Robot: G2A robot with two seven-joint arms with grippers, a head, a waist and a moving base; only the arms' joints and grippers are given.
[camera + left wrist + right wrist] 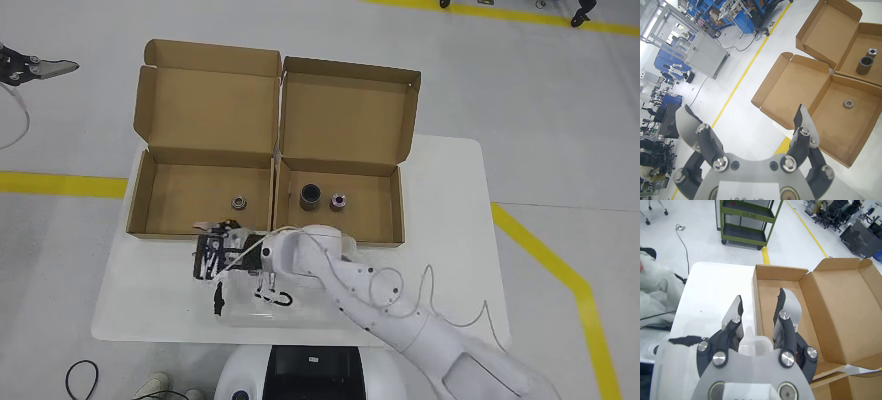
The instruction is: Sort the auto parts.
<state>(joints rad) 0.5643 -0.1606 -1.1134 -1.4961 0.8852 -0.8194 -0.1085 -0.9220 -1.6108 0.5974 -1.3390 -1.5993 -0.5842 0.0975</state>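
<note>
Two open cardboard boxes stand side by side at the back of the white table (450, 230). A steel bearing ring (239, 201) (848, 104) lies in the left box (175, 205) (829, 132). Inside the right box (372, 212) (849, 53) are a dark cylinder (311, 196) (866, 65) and a small silver sleeve (338, 201) (872, 51). My right gripper (212, 255) (760, 304) is open and holds nothing, at the left box's (810, 313) front wall. Off the table's far left corner, my left gripper (35, 68) (743, 113) is held high, open and empty.
Beneath the right arm, near the table's front edge, sits a clear plastic container (245, 300) (761, 344). Both box lids (210, 100) stand up behind the boxes. A green cart (745, 222) stands on the floor beyond the table.
</note>
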